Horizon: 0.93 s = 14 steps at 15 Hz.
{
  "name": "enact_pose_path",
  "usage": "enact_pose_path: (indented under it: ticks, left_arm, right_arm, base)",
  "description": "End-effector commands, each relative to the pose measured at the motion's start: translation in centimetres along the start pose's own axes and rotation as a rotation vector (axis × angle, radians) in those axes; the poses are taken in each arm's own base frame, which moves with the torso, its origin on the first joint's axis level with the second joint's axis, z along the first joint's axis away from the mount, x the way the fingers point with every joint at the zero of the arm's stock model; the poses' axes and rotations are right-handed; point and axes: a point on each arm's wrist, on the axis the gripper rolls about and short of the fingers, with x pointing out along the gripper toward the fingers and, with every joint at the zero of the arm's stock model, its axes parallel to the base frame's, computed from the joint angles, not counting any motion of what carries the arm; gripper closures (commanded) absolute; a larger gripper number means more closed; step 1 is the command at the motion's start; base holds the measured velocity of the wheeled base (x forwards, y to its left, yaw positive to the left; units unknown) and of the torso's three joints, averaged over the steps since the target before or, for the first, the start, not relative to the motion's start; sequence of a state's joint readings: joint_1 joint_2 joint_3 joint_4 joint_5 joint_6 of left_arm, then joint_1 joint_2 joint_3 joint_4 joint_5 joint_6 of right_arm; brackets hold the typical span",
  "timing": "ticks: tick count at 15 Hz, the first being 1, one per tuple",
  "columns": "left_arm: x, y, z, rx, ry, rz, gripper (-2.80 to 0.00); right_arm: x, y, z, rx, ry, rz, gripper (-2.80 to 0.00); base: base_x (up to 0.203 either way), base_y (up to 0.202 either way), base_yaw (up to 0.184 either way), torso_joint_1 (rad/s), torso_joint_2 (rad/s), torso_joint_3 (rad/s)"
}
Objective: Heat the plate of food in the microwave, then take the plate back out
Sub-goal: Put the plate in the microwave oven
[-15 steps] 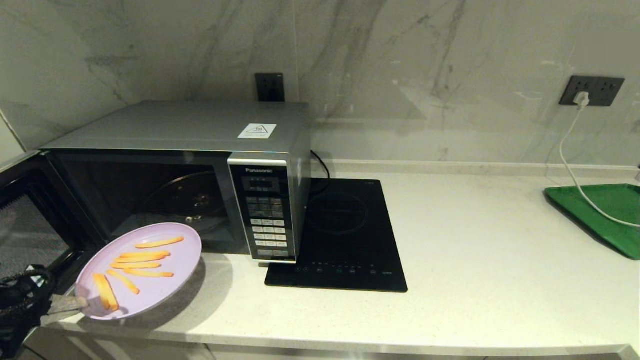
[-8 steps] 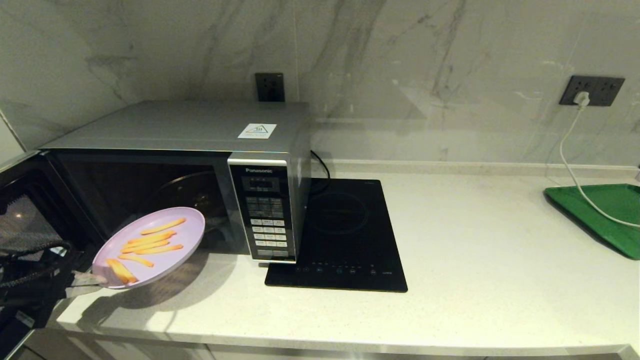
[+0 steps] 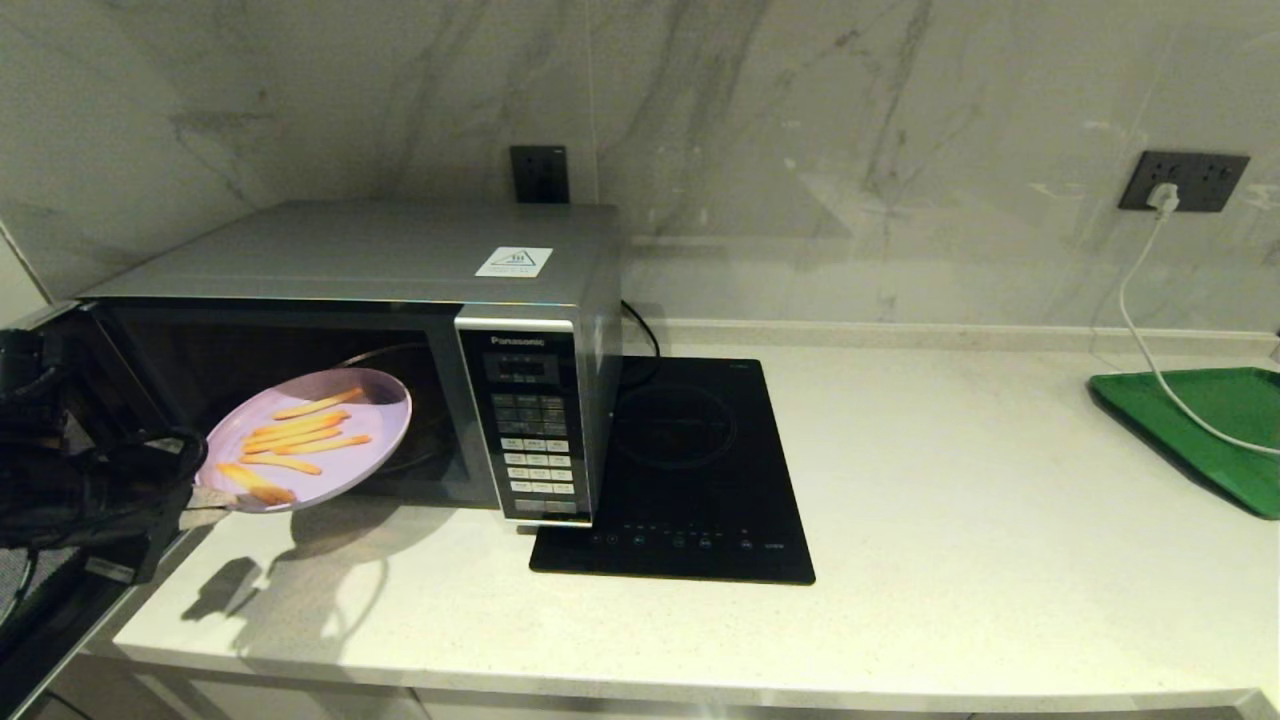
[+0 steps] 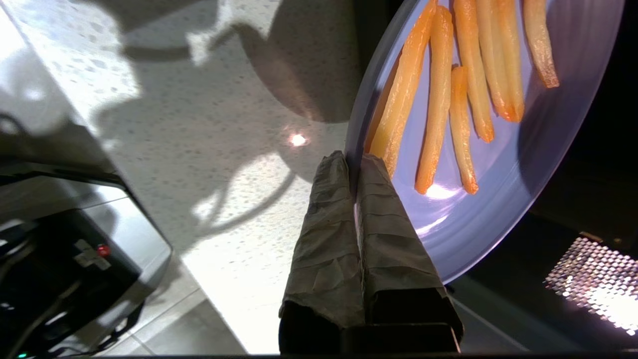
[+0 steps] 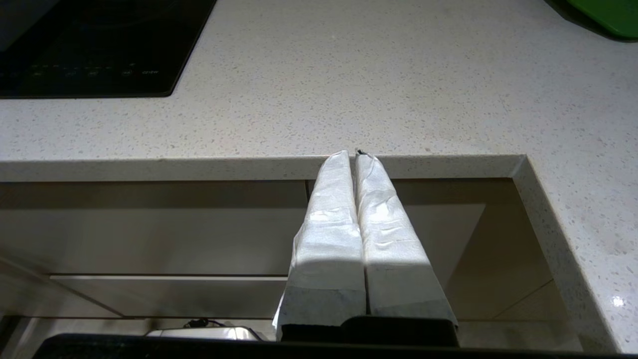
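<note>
The pale lilac plate of food (image 3: 320,440), with orange-yellow fries on it, hangs in the air, tilted, at the mouth of the open microwave (image 3: 380,300). My left gripper (image 3: 205,515) is shut on the plate's near rim, the rim pinched between its taped fingers (image 4: 384,209). In the left wrist view the plate (image 4: 498,199) sits above the counter edge and the dark microwave opening. The microwave's glass turntable (image 3: 400,400) shows behind the plate. My right gripper (image 5: 353,154) is shut and empty, parked above the counter's front edge.
The microwave door (image 3: 50,500) swings open to the left, beside my left arm. A black induction hob (image 3: 680,470) lies right of the microwave. A green tray (image 3: 1200,430) and a white cable (image 3: 1140,320) are at the far right.
My left gripper has carried the plate a little way forward through the air, to the microwave opening. The right arm has not moved.
</note>
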<state>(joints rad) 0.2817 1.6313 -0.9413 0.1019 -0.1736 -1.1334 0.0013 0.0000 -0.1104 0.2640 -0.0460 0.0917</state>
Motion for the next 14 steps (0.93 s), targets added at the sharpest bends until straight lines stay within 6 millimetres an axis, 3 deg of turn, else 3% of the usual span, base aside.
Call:
enact_pose_path:
  ticks: [1,14]
  left_arm:
    - [0.5,-1.0,-0.8,-0.025,0.005,-0.006,0.0]
    - [5.8,-3.9,-1.4,-0.048,0.035,0.036,0.0]
  right_arm:
    - [0.0,0.0,0.0,0.0,0.003,0.0,0.0]
    - [0.0,0.0,0.0,0.0,0.001,0.0,0.0]
  base:
    - [0.0,0.0,0.0,0.0,0.0,0.0]
    - [0.0,0.0,0.0,0.0,0.0,0.0]
